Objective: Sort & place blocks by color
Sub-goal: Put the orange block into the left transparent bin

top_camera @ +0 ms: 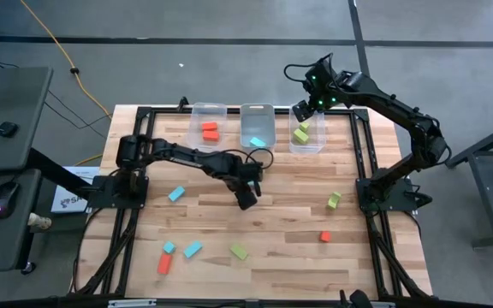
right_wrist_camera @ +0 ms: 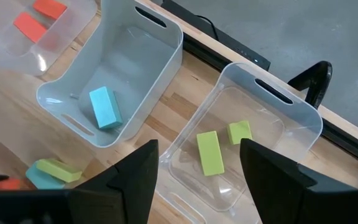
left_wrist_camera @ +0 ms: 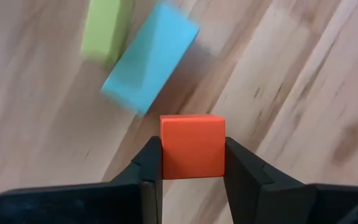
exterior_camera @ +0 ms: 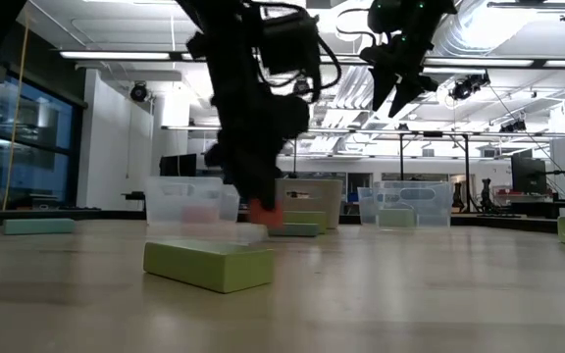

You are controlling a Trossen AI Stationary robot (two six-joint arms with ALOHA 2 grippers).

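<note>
My left gripper (top_camera: 246, 198) is at mid-table, shut on a red-orange cube (left_wrist_camera: 192, 146). Below it, a light blue bar (left_wrist_camera: 151, 65) and a yellow-green bar (left_wrist_camera: 107, 28) lie flat on the wood. My right gripper (right_wrist_camera: 199, 171) hangs open above the right-hand bin (top_camera: 306, 135), which holds two yellow-green blocks (right_wrist_camera: 210, 152). The middle bin (top_camera: 258, 127) holds a blue block (right_wrist_camera: 105, 107), and the left bin (top_camera: 210, 127) holds red ones (top_camera: 210, 131). More blocks lie flat near the front: blue (top_camera: 193, 249), red (top_camera: 165, 263) and green (top_camera: 239, 251). My left gripper pinches the red-orange cube by two opposite side faces (left_wrist_camera: 166, 155) between its two fingers. The fingers come steeply from above. The cube sits square between the fingertips (left_wrist_camera: 151, 165). In the low view the cube (exterior_camera: 266, 211) shows just clear of the tabletop.
A blue block (top_camera: 176, 194) lies left of my left gripper. A green block (top_camera: 334, 201) and a red one (top_camera: 324, 237) lie on the right. A green bar (exterior_camera: 209, 263) fills the low view's foreground. The three clear bins stand in a row at the far edge.
</note>
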